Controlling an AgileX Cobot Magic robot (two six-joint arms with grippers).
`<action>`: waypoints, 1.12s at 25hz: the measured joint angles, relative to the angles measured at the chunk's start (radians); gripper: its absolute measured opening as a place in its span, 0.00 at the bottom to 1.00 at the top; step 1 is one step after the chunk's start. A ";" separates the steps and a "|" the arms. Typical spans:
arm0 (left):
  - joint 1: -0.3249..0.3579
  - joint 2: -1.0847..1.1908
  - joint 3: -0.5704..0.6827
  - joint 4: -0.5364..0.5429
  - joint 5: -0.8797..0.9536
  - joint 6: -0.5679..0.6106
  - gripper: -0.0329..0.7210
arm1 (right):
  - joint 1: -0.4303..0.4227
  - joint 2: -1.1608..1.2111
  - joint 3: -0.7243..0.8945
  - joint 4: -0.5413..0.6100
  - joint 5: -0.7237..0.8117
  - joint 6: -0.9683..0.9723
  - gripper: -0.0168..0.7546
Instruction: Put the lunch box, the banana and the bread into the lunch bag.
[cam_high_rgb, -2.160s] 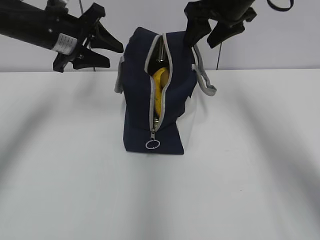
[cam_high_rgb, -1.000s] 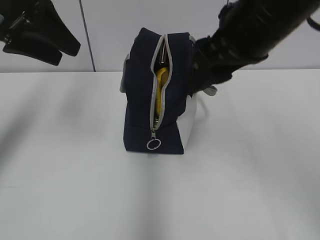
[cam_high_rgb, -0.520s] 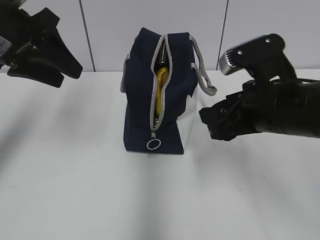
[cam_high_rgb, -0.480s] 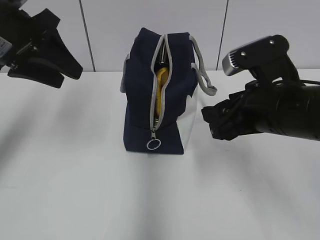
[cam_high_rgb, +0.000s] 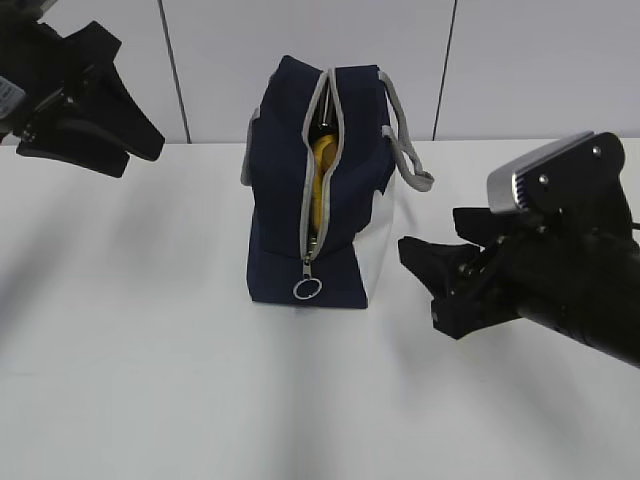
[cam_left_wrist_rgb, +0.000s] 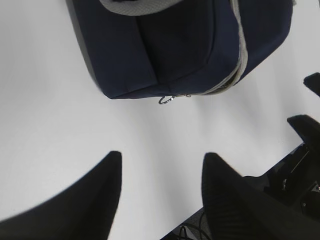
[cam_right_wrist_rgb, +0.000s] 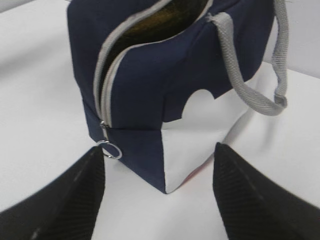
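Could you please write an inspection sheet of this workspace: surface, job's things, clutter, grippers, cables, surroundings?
Surface: white table, bare around the bag.
Job's things: lunch bag upright, zipper open, ring pull low; banana showing inside. Lunch box and bread: not seen.
Clutter: nothing seen.
Grippers: left gripper open, empty, raised away from the bag; right gripper open, empty, low beside the bag's white panel.
Cables: black cables seen by an arm.
Surroundings: plain pale wall behind.
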 joint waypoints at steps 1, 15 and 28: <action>0.000 -0.001 0.000 0.000 0.000 0.000 0.54 | 0.000 0.000 0.019 -0.029 -0.036 0.026 0.67; 0.000 -0.002 0.000 0.000 -0.001 0.000 0.53 | 0.002 0.237 0.034 -0.241 -0.228 0.128 0.67; 0.000 -0.003 0.000 -0.001 -0.002 0.000 0.53 | 0.002 0.478 -0.166 -0.405 -0.235 0.219 0.67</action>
